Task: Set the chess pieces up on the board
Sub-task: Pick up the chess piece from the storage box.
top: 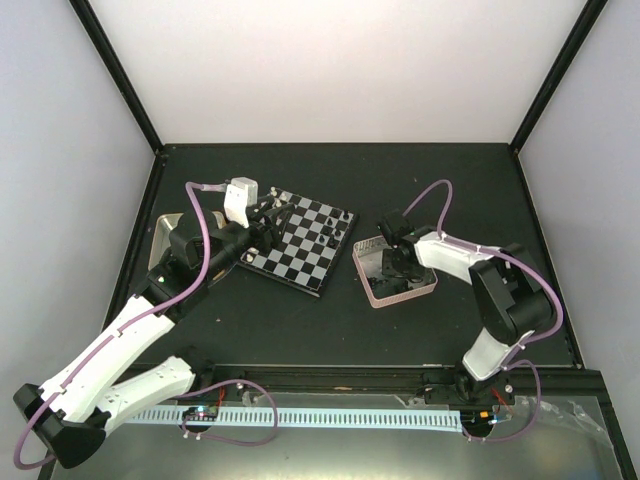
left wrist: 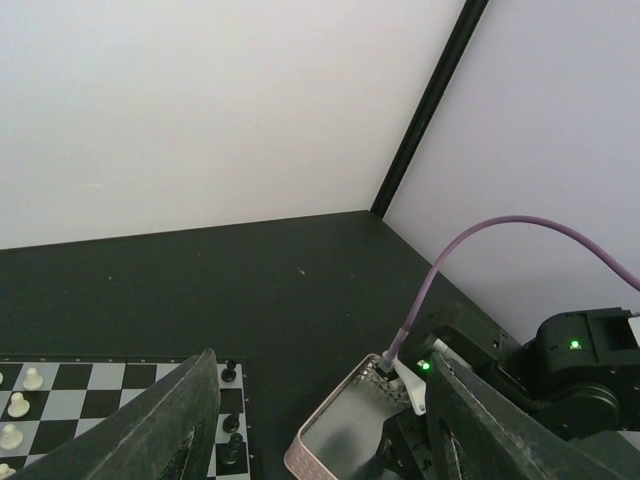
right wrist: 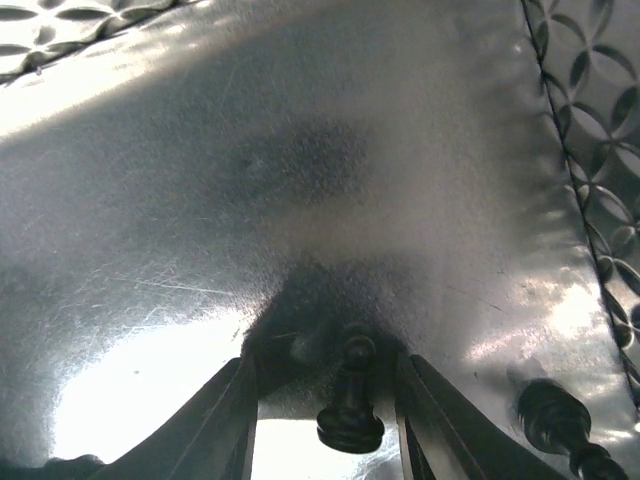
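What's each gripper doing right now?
Left gripper: open, empty.
Right gripper: open, straddling a black pawn in the tin, not clamped.

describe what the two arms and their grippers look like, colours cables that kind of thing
Both arms look alike: the left arm and right arm have white link shells with black joints, and a purple cable loops along each. The left gripper and right gripper have dark, tapering fingers. Small green lights glow on the right arm's black housing.
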`<action>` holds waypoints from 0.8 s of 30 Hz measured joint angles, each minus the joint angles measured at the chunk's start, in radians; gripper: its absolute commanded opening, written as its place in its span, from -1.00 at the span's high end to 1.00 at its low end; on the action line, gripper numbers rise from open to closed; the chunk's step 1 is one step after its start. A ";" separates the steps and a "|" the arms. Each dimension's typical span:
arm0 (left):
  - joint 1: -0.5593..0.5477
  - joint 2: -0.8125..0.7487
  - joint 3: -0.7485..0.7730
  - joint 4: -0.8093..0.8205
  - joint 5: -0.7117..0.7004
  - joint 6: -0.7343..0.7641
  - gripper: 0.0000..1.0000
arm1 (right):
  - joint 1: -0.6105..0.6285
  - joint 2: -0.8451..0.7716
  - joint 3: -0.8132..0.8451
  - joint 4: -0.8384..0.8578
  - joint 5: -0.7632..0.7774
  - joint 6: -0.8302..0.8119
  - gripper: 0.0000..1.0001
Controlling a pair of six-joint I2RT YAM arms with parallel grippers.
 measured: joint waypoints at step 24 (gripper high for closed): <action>0.000 0.014 -0.001 0.002 0.022 -0.043 -0.23 | 0.001 -0.153 -0.088 0.100 -0.024 -0.036 0.72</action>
